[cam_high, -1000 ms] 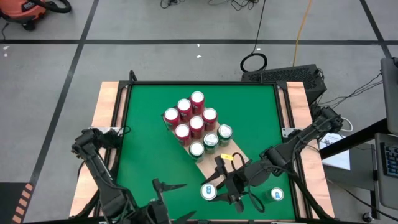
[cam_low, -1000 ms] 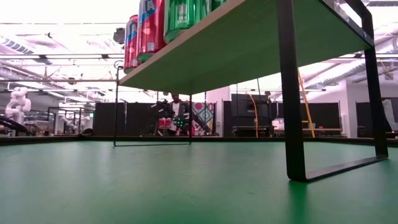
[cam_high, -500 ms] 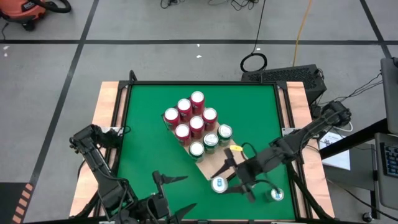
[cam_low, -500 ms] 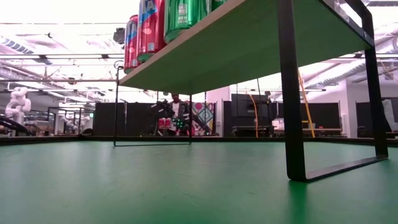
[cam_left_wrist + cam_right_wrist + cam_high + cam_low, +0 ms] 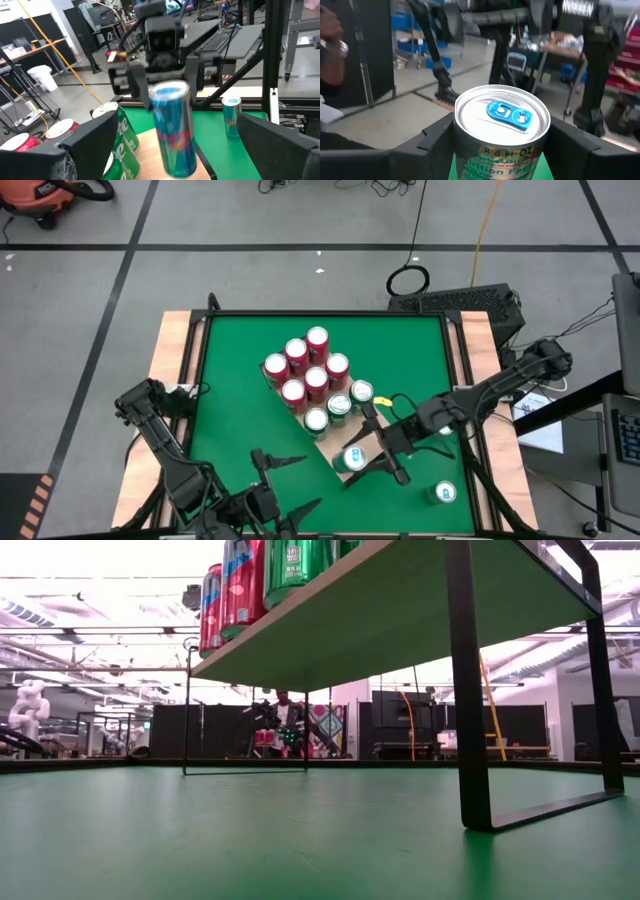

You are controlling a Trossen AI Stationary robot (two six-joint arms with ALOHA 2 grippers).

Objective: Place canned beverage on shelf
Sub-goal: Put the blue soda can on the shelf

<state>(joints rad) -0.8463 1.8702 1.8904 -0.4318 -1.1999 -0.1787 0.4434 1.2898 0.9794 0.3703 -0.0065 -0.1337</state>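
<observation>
So, quick rundown:
can: blue can (image 5: pixel 352 459) upright, long axis vertical, blue tab up, over the shelf's (image 5: pixel 330 448) front end near the tabletop's (image 5: pixel 230 400) front-right part
right hand: right hand (image 5: pixel 366 462) clamped on the can's sides
left hand: left hand (image 5: pixel 290 485) fingers spread wide, holding nothing, by the front edge
writing: partial print under the rim, can't read it properly
hidden: can's bottom cut off, contact with shelf unclear

**Grey Floor Around the Green Table**

The green table (image 5: pixel 240 430) stood on grey flooring (image 5: pixel 90 290) crossed by dark tape lines. Beyond it lay a coiled black cable (image 5: pixel 408 280); an orange vacuum (image 5: pixel 40 195) sat far off.
</observation>
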